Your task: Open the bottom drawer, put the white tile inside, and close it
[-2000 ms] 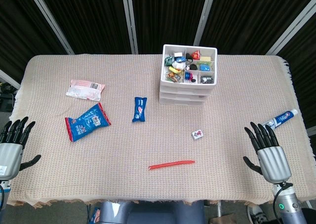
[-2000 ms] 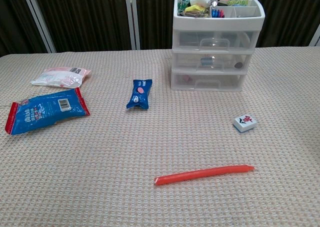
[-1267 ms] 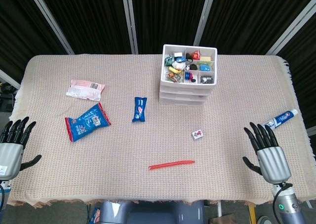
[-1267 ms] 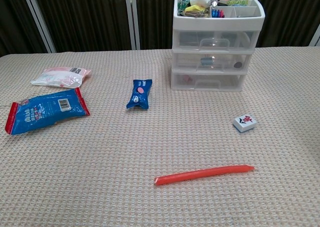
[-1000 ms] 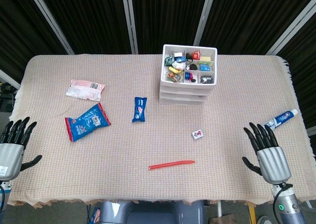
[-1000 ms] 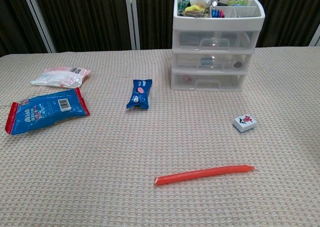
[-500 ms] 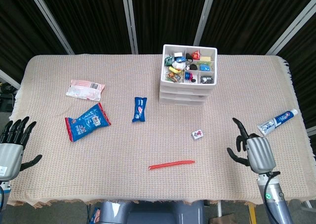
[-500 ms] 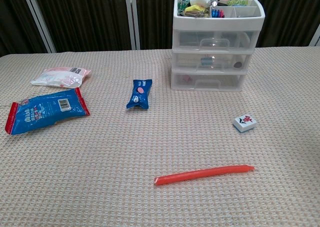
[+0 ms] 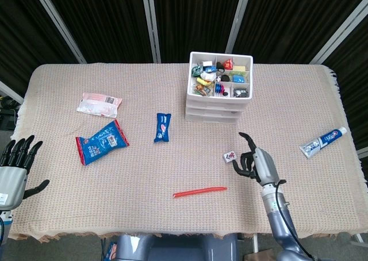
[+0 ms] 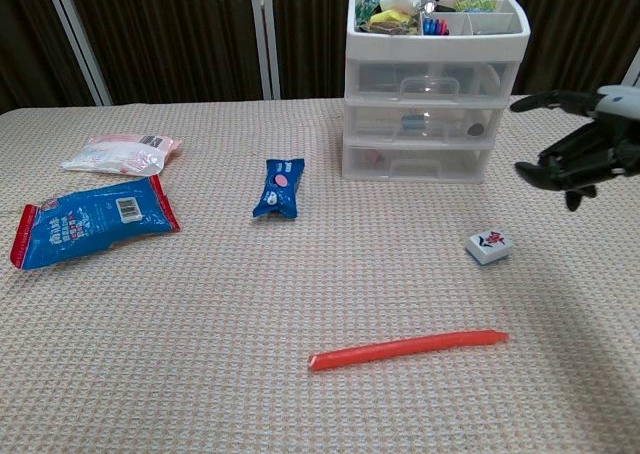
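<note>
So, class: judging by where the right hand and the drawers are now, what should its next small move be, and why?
Probably reach the right hand forward to the bottom drawer. That drawer looks shut, the hand is empty with fingers apart, and the white tile lies untouched on the table.

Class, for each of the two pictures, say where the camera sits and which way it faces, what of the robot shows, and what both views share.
Head view: high up, looking steeply down on the table; both robot hands show, left, right.
Chest view: low at the near table edge, facing the drawer fronts; only the right robot hand shows.
Shared: drawers, white tile, red stick, right robot hand.
</note>
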### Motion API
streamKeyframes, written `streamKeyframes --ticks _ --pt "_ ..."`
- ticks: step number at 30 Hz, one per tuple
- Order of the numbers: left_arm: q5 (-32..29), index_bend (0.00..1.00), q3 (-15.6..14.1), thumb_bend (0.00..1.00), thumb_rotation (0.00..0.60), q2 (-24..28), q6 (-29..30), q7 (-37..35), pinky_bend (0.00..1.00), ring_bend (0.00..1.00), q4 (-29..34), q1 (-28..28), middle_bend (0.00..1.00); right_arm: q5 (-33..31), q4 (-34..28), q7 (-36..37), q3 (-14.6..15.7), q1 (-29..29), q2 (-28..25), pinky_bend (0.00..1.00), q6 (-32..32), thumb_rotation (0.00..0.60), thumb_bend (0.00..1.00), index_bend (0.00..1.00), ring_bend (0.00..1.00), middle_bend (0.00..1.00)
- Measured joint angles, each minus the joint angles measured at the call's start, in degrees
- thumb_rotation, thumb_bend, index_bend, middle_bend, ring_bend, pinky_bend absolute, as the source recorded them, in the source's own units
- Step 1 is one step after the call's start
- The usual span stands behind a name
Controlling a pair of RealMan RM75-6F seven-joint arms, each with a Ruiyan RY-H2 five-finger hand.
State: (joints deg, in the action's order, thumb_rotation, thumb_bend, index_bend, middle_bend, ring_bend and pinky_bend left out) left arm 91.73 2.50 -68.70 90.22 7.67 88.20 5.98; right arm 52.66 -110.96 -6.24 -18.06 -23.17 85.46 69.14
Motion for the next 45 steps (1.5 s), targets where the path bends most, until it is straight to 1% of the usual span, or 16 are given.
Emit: streamKeyframes --ticks 6,9,16,29,33,39,45 --pt "-0.21 0.07 0.17 0.14 0.6 -0.03 -0.08 0.05 0.0 0.0 -0.34 0.09 0.0 -11.58 1.71 -0.43 -5.06 -4.67 7.16 0.61 -1.15 0.6 0.35 0.16 0.81 0.82" --pt "-0.25 0.07 0.25 0.14 0.6 -0.05 0.0 0.1 0.0 0.0 -0.49 0.11 0.0 -16.06 3.17 -0.32 -7.48 -6.79 9.84 0.61 -1.42 0.6 0.35 0.17 0.81 0.82" --pt "-0.07 0.07 0.29 0.14 0.6 -0.15 0.12 0.24 0.0 0.0 -0.83 0.19 0.0 -23.21 7.16 0.62 -11.07 -10.11 13.59 0.61 -2.54 0.6 0.35 0.18 0.81 0.82" --pt "-0.54 0.07 0.31 0.14 0.6 0.04 -0.52 0.18 0.0 0.0 -0.75 0.38 0.0 -29.27 17.44 2.97 -16.23 -15.52 18.93 0.61 -5.5 0.6 0.35 0.18 0.81 0.82" --pt "-0.65 0.07 0.26 0.14 0.6 0.22 -0.77 0.06 0.0 0.0 -0.58 0.45 0.0 -31.53 20.82 3.8 -17.9 -17.08 20.2 0.61 -7.2 0.6 0.35 0.15 0.81 0.82" --pt "-0.81 0.07 0.2 0.14 0.6 0.4 -1.17 -0.06 0.0 0.0 -0.37 0.58 0.0 -33.27 25.1 4.4 -19.17 -18.98 21.21 0.61 -9.5 0.6 0.35 0.15 0.81 0.82" --pt "-0.84 0.07 0.15 0.13 0.6 0.49 -1.28 0.08 0.0 0.0 -0.32 0.63 0.0 -33.94 29.06 5.73 -20.77 -20.47 22.46 0.61 -10.08 0.6 0.35 0.15 0.8 0.82"
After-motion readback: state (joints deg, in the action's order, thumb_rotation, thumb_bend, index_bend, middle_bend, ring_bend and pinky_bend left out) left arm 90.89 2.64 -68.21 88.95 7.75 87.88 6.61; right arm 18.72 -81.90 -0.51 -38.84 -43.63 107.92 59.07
